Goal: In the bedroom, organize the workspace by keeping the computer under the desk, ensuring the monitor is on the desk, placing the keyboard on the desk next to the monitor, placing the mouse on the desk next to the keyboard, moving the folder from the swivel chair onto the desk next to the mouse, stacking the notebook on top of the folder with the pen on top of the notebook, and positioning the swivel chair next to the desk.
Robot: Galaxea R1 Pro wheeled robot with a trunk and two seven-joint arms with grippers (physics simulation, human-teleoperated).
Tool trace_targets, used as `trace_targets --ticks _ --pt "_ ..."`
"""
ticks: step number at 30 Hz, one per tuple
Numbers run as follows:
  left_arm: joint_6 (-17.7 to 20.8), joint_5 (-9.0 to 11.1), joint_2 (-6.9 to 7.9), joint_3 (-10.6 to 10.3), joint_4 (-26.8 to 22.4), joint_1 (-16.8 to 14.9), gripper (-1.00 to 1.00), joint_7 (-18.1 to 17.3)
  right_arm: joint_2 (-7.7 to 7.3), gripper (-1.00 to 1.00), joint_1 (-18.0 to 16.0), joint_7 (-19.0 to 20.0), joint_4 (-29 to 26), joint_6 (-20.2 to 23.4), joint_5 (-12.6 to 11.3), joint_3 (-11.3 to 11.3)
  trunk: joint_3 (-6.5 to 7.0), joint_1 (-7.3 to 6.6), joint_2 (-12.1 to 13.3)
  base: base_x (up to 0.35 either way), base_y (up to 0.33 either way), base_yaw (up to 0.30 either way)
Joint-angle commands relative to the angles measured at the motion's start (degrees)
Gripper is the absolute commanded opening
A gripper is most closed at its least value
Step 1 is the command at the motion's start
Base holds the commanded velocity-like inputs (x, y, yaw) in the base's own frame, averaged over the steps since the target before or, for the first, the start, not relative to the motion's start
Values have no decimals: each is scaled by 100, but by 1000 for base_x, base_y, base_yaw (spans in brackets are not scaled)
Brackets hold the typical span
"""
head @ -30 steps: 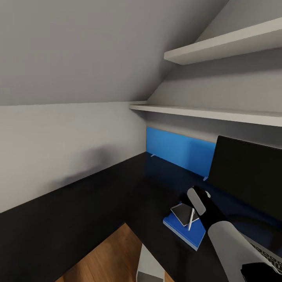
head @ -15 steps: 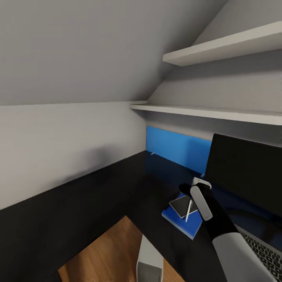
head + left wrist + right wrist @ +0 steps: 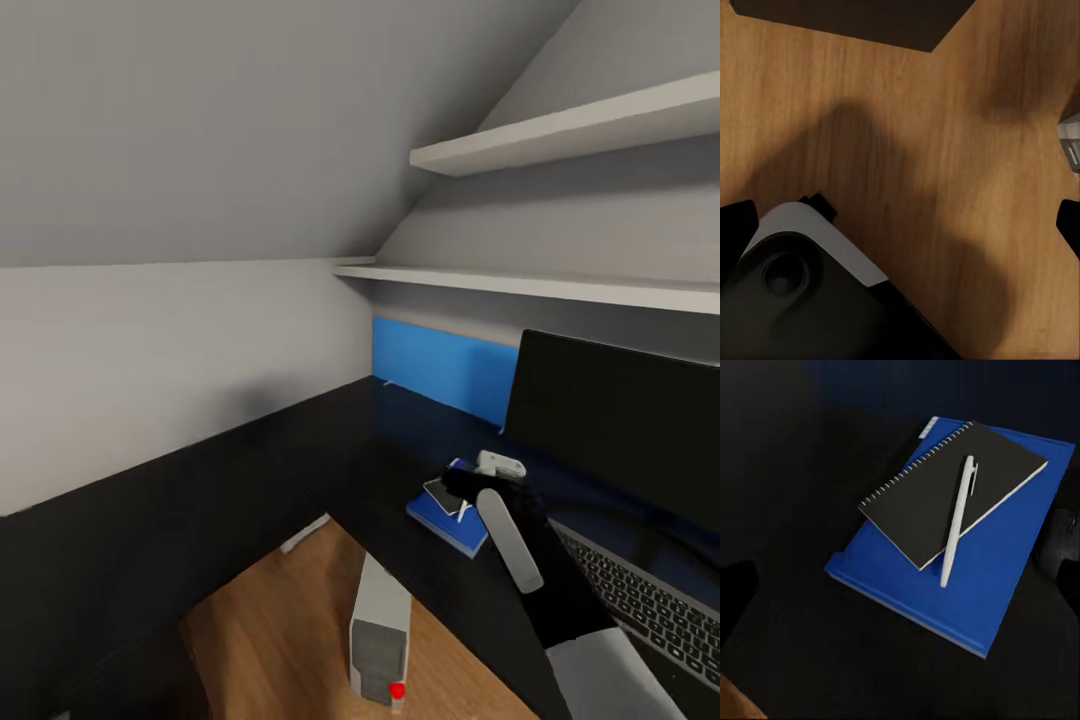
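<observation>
While stretching black along the grey walls, desk carrying, from largest to smallest: monitor upright before the bright blue back panel, keyboard flat just in front of the screen, then folder lying blue near the monitor's left end. Stacked on folder: dark spiral notebook, smaller and turned at an angle, with white pen lying slantwise on its cover, tip reaching over the edge onto the blue. Just beside the folder, a dark rounded shape, probably mouse, hard to tell against the black top. Under the desk on the wood floor, computer upright, red dot low on its front. Above, two white shelves.

Right gripper hovering over the stack, fingers off the pen and holding nothing; how far open, cannot tell. Left gripper pointed at bare floor, dark fingertips spread wide apart, empty.

Against a second ago: whole view swung, so computer's front and more floor now showing; arm drawn up from the stack; pen, notebook, folder unmoved on one another
</observation>
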Motion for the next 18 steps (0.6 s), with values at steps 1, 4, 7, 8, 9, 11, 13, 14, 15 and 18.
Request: trace_targets --ticks 1,4,7,8,9,11,13,14,15,18 --pt "-53 58 9 -23 -10 -1 100 21 -9 100 76 -59 -184 24 -46 135 -5 -2 -5 -213 0 0" --pt "-70 55 5 -24 -54 21 100 45 -17 100 434 -75 -1053 85 -45 922 -5 -2 -5 -50 0 4" --pt "-121 50 2 -24 -81 41 100 57 -21 100 497 -79 -1233 105 -57 1074 0 -2 -5 -23 0 70" --pt "-159 49 2 -25 -90 46 100 59 -20 100 531 -80 -1297 132 -59 1116 3 -2 -5 -15 0 137" --pt "-203 49 1 -27 -103 50 100 65 -19 100 572 -81 -1363 182 -59 1161 5 -2 -5 -12 0 162" --pt "-297 51 1 -28 -127 61 100 71 -18 100 650 -77 -1497 333 -54 1269 11 -2 -5 -8 0 191" --pt "-398 52 0 -30 -149 87 100 76 -20 100 738 -72 -1656 559 -47 1447 17 -2 -5 -4 0 229" --pt "-421 53 0 -30 -154 93 100 75 -19 100 759 -70 -1690 612 -46 1506 19 -2 -5 -3 0 241" --pt "-439 53 0 -31 -159 98 100 70 -19 100 778 -70 -1716 654 -45 1561 22 -2 -5 -2 0 247" --pt "-482 49 2 -33 -232 131 100 67 -24 100 837 -68 -1781 752 -39 1821 26 -2 -5 -2 0 259"
